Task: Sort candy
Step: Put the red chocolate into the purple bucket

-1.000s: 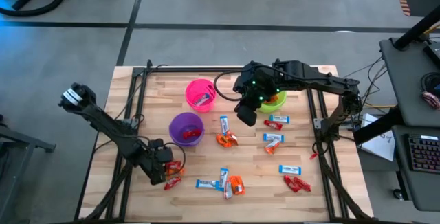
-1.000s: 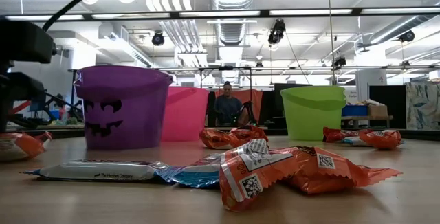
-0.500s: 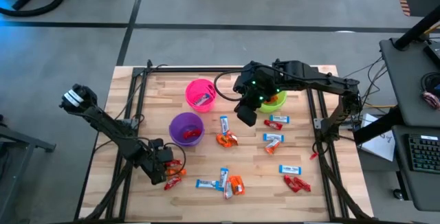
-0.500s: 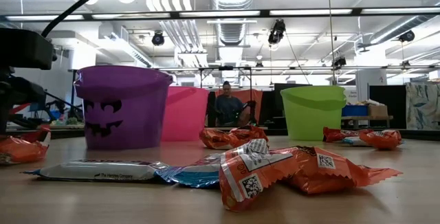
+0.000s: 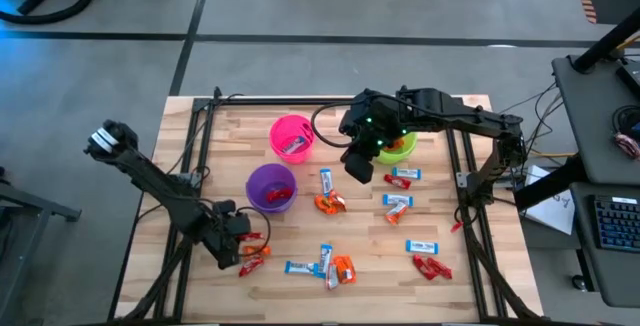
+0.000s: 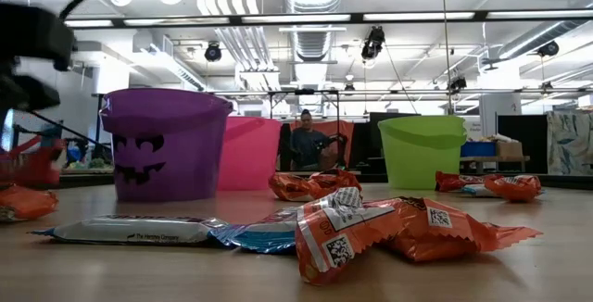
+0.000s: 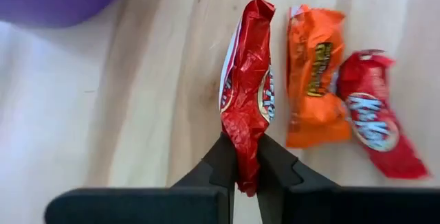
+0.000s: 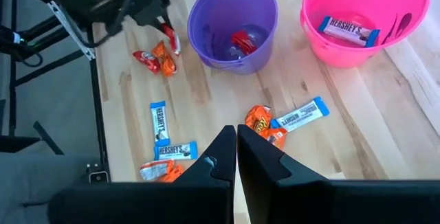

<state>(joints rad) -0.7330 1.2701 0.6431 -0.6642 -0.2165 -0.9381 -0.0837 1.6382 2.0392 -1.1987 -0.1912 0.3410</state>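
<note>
Red-wrapped candy [image 7: 245,107] is pinched between the fingers of the left gripper [image 7: 246,165], near the front-left part of the bench [image 5: 230,121] and lifted off the wood. Just beside it lie an orange candy [image 7: 313,73] and another red one [image 7: 375,117], touching each other. The purple cup [image 5: 270,186] sits close by with a red candy inside, and the pink cup [image 5: 291,136] holds a blue-and-white bar [image 8: 347,30]. More sweets are scattered across the middle and right of the bench. The right gripper [image 8: 236,152] is closed on nothing, hanging by the green cup [image 5: 401,147].
</note>
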